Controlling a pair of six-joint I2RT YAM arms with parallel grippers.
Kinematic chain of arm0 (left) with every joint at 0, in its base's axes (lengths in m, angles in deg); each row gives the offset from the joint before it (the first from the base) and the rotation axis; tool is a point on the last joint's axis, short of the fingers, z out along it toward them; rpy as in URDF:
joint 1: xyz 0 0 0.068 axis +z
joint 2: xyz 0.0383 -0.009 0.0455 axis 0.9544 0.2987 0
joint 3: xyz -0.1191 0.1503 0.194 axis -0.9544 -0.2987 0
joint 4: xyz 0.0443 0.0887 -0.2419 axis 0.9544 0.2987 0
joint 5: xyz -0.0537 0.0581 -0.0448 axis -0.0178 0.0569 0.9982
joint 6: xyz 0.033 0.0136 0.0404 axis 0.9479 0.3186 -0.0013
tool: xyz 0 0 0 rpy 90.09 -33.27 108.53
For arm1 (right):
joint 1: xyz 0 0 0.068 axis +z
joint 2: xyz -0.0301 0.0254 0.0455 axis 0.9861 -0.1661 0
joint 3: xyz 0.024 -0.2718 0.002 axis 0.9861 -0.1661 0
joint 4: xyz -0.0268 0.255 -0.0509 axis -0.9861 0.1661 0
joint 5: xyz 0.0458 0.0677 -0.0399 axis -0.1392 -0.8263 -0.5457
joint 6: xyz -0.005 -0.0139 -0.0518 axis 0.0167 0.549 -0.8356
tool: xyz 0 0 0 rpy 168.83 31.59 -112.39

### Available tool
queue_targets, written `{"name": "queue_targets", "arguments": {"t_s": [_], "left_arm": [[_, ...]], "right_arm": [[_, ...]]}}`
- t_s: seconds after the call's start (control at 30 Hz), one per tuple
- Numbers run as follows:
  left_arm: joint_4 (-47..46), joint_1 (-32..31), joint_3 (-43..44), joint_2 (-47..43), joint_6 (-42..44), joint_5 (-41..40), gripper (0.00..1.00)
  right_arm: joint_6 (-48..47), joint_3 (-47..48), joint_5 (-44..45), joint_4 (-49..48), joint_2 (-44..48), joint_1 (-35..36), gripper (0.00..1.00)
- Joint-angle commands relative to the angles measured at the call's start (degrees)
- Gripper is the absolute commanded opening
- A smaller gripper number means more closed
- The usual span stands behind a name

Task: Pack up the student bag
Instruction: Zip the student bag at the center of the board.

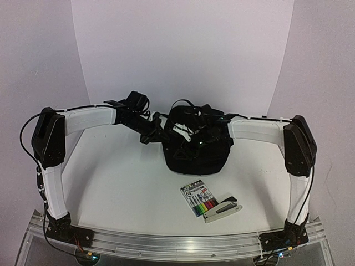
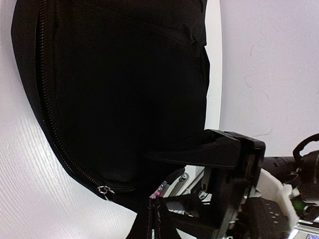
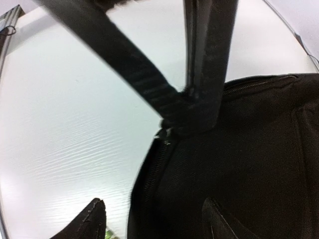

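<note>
Student bag (image 1: 197,147) sits centre table, at 12 o'clock from the bases. Left gripper (image 1: 152,132) is clenched at its 9 o'clock side; can't tell on what. Right gripper (image 3: 154,219) is released, straddling the zipper (image 3: 157,164). Step looks like opening the bag. Next: spread the mouth, then fetch the marker pack (image 1: 199,199) and stapler (image 1: 222,209) at 6 o'clock.

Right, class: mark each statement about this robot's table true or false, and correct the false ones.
1. The student bag lies on the table between the two arms. True.
2. The marker pack is inside the bag. False: it lies on the table, on the bag's near side.
3. The right gripper is open. True.
4. The stapler sits behind the bag. False: it lies in front of the bag, beside the marker pack.
5. The left gripper is wide open. False: it is shut.
</note>
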Motion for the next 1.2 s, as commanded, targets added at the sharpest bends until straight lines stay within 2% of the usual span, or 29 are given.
{"name": "queue_targets", "arguments": {"t_s": [0.0,0.07,0.13,0.33,0.6,0.77,0.97,1.17], "left_arm": [[-3.38,0.90,-1.74,-3.28,-1.44,-0.21,0.00],[-2.27,1.44,-1.79,-3.41,-1.17,-1.70,0.00],[-0.32,1.90,-0.60,-2.80,-0.24,-3.71,0.00],[4.79,4.07,7.15,2.79,2.89,-8.69,0.00],[6.66,6.74,19.44,12.29,5.20,-10.42,0.00],[6.72,8.98,26.33,17.46,5.28,-10.52,0.00],[7.24,12.40,31.54,20.69,4.75,-10.89,0.00],[7.20,14.74,33.00,20.59,4.52,-10.16,0.00]], "right_arm": [[2.44,1.67,2.39,-2.41,-1.78,0.19,0.37],[1.69,0.05,2.17,-2.43,0.13,0.18,0.15],[0.78,-2.04,1.94,-2.37,2.33,0.19,0.00],[-3.75,-11.98,2.97,-1.80,10.39,0.24,0.00],[-11.98,-25.53,6.27,-1.06,18.22,0.28,0.00],[-12.80,-29.91,6.98,-0.54,21.40,0.28,0.00],[-10.73,-29.09,5.24,-0.10,21.96,0.28,0.00],[-4.93,-16.53,1.65,-0.52,13.86,2.87,0.00]]}}
